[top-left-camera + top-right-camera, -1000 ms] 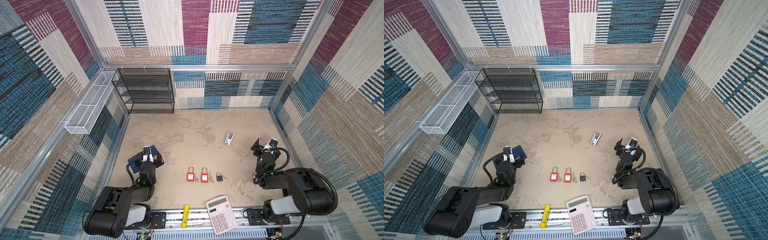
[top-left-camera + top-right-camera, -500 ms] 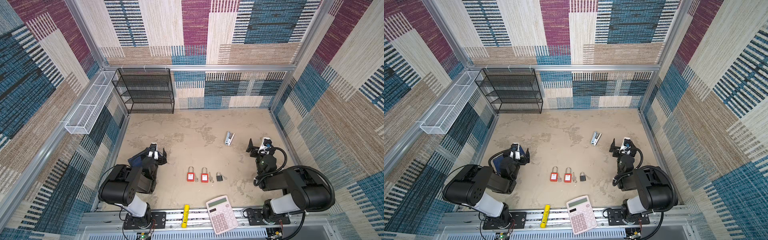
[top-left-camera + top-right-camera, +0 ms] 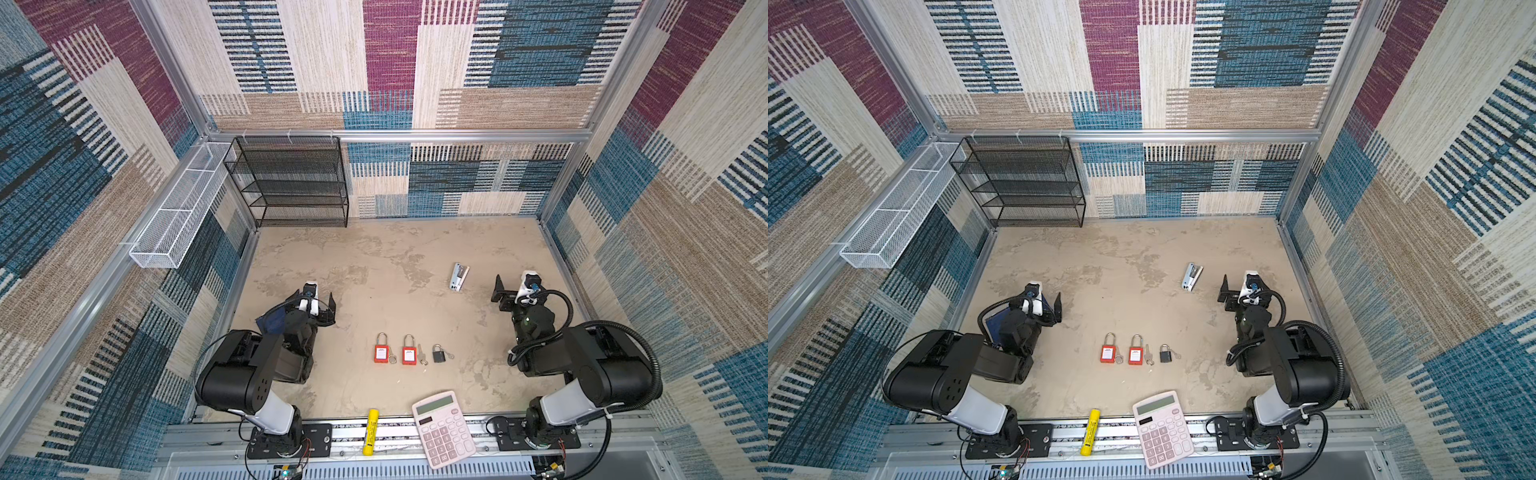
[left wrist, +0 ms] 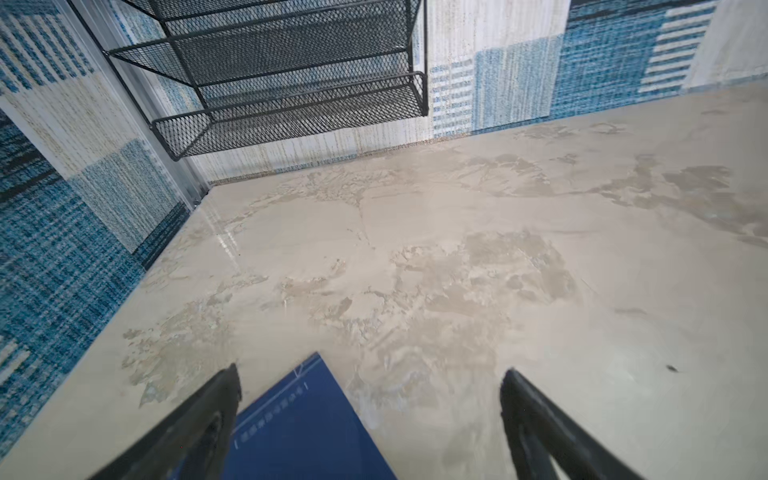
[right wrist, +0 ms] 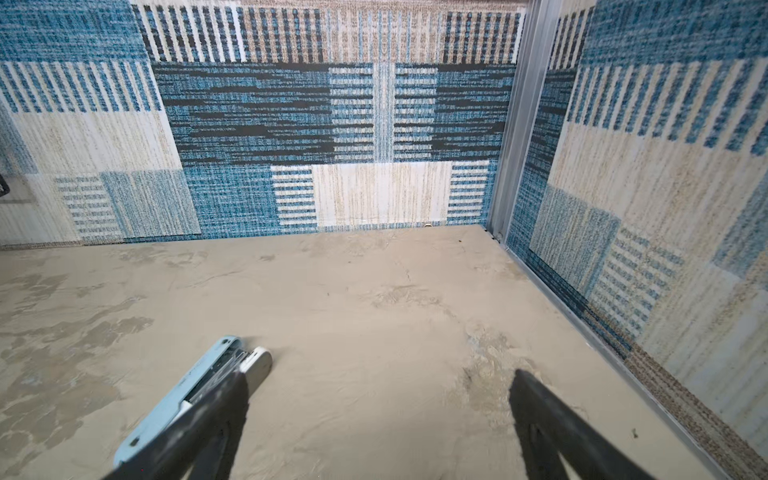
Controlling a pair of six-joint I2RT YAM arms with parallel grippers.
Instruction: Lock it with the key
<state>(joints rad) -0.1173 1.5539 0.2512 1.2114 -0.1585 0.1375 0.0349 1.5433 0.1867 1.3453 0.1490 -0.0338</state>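
Observation:
Three padlocks lie in a row at the front middle of the floor: a red padlock (image 3: 381, 354), a second red padlock (image 3: 409, 355) and a small black padlock (image 3: 439, 354). A small silver key (image 3: 422, 355) lies beside each lock. My left gripper (image 3: 320, 303) (image 4: 370, 382) hovers open and empty, left of and behind the locks, over a blue card (image 4: 299, 424). My right gripper (image 3: 513, 286) (image 5: 380, 382) is open and empty at the right, beside a stapler (image 5: 195, 395). No lock or key appears in either wrist view.
The pale blue stapler (image 3: 459, 276) lies right of centre. A pink calculator (image 3: 442, 428) and a yellow marker (image 3: 370, 432) rest on the front rail. A black mesh rack (image 3: 291, 183) stands at the back left, and a white wire basket (image 3: 174, 216) hangs on the left wall.
The left arm has swung, carrying its gripper right toward the middle. The right gripper has shifted left and slightly back toward the stapler. Both stay open; locks and keys are unmoved.

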